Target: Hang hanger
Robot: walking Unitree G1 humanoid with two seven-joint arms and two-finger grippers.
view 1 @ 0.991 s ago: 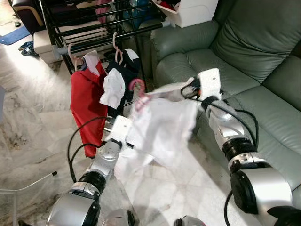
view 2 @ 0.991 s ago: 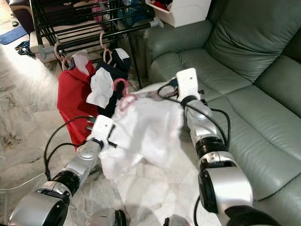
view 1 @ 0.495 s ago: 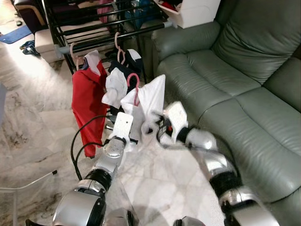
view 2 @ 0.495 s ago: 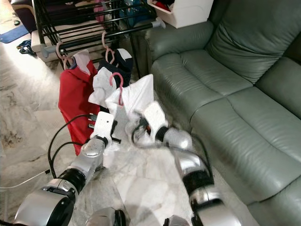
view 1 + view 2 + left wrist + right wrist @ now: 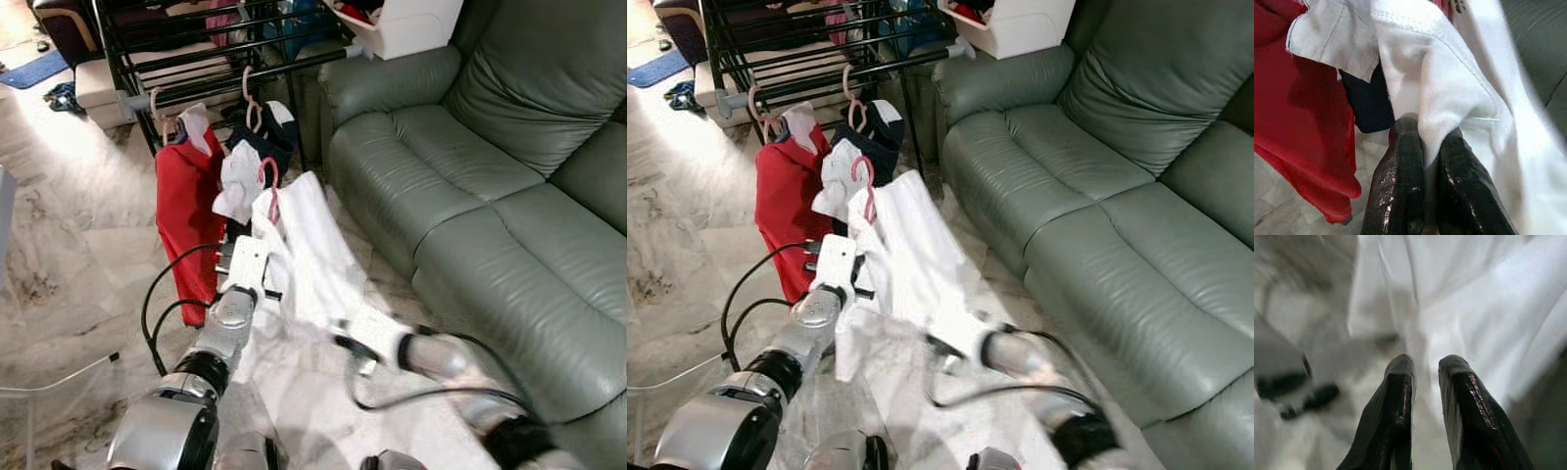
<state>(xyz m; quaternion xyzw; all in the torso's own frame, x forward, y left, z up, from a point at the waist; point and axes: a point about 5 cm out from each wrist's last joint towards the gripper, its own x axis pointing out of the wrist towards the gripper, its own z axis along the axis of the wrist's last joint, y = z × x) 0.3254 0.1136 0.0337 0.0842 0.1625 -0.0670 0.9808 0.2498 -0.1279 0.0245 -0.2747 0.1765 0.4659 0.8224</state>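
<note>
White shirt (image 5: 312,250), pink hanger (image 5: 269,181)

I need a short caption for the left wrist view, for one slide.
Left gripper pinches a fold of the white shirt, with a red garment hanging beside it.

Right gripper (image 5: 1425,377): two black fingers (image 5: 1396,406), a narrow gap between them, nothing held. White garment (image 5: 1474,308): blurred folds beyond the fingertips. Pale, blurred floor (image 5: 1312,264) to one side. Dark part of the other arm, blurred, left of the fingers.
</note>
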